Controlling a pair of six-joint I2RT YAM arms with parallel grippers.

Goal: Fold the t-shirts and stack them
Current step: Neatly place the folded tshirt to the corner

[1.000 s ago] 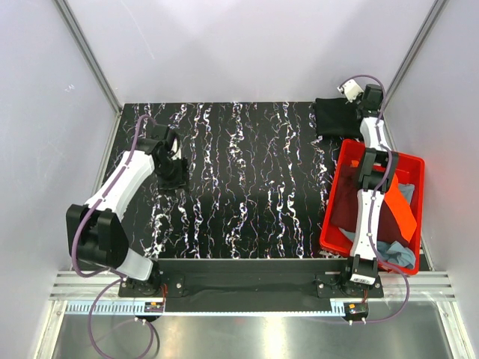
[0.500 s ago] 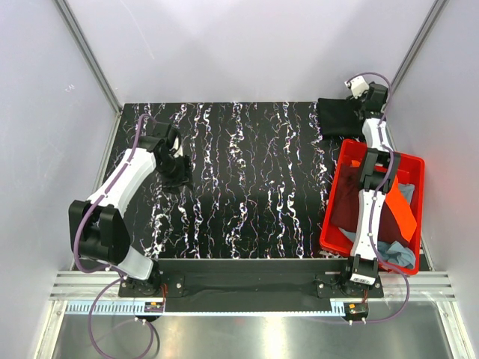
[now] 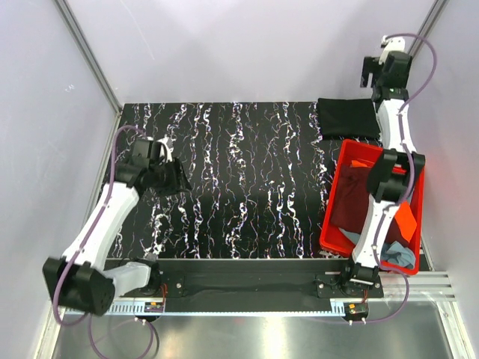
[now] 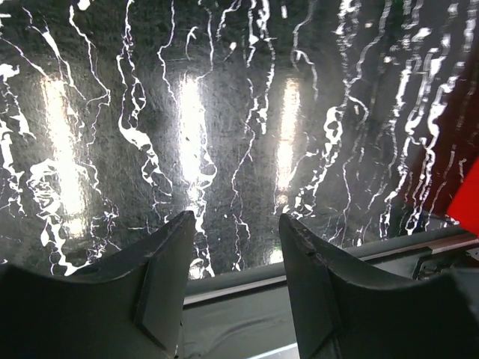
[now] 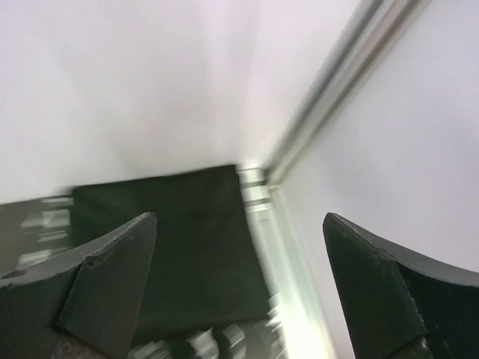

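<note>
A plain black t-shirt (image 3: pixel 346 118) lies folded flat at the table's back right corner; the right wrist view shows it below the fingers as the black t-shirt (image 5: pixel 172 247). My right gripper (image 3: pixel 372 75) (image 5: pixel 239 217) hangs open well above it and holds nothing. My left gripper (image 3: pixel 179 182) (image 4: pixel 236 217) is open and empty over the left side of the table. A maroon t-shirt (image 3: pixel 352 213), an orange one (image 3: pixel 404 218) and a grey-blue one (image 3: pixel 397 253) lie crumpled in the red bin (image 3: pixel 334 196).
The table top (image 3: pixel 247 172) is black with white marbling. The red bin stands at the right edge, just in front of the black shirt, with the right arm reaching over it. White walls with metal corner posts (image 3: pixel 90 60) enclose the table. A metal rail (image 4: pixel 247 288) runs along the near edge.
My right gripper opened, let go of the black t-shirt and rose up and back from it. My left arm swung round at its base and the gripper shifted slightly toward the near left.
</note>
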